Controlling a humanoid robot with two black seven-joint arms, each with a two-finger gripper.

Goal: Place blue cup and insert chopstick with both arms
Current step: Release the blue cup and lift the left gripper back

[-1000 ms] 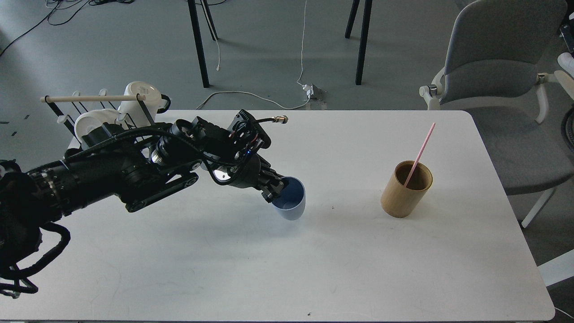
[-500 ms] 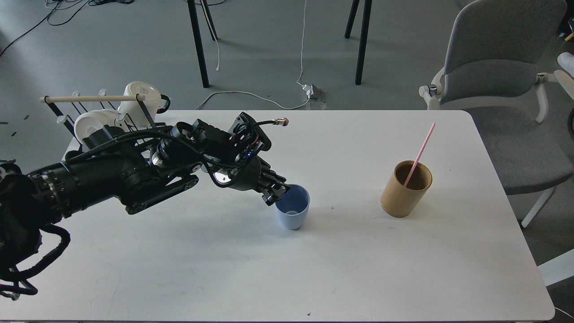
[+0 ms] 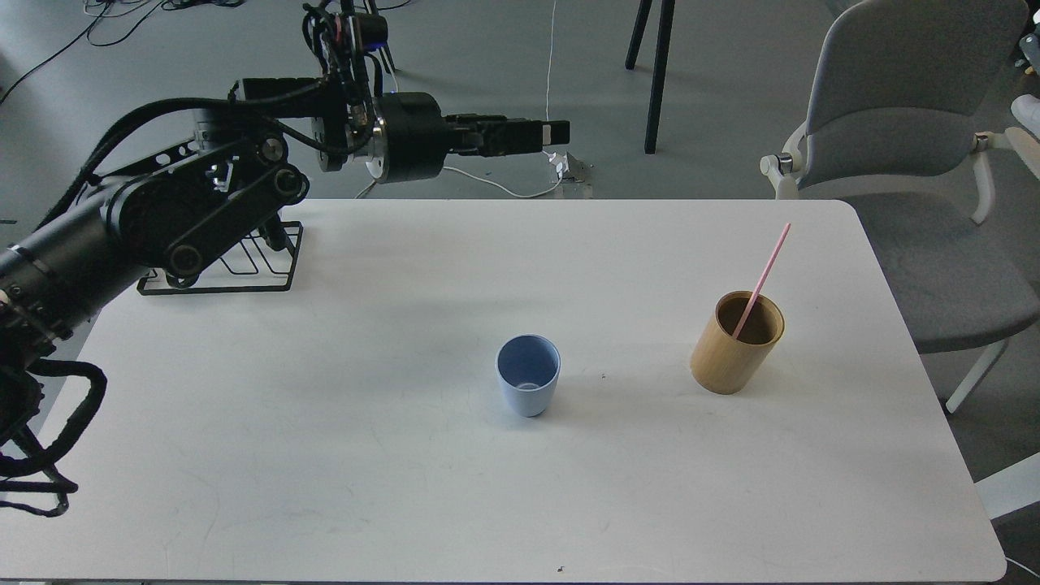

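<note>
The blue cup (image 3: 528,388) stands upright and alone on the white table (image 3: 406,487), near its middle. The pink chopstick (image 3: 762,278) leans in the tan bamboo cylinder (image 3: 735,345) to the cup's right, its top pointing up and to the right. My left gripper (image 3: 554,133) is raised high over the table's far edge, pointing right, well above and behind the cup. It holds nothing, and its fingers look slightly apart from the side. My right gripper is out of view.
The black wire rack (image 3: 244,272) sits at the table's far left, mostly hidden by my left arm. A grey chair (image 3: 902,122) stands past the table's right far corner. Black table legs and cables are on the floor behind.
My left gripper let go of the blue cup, which now stands upright. The arm swung up and back, away from the cup, and now covers the rack's mugs.
</note>
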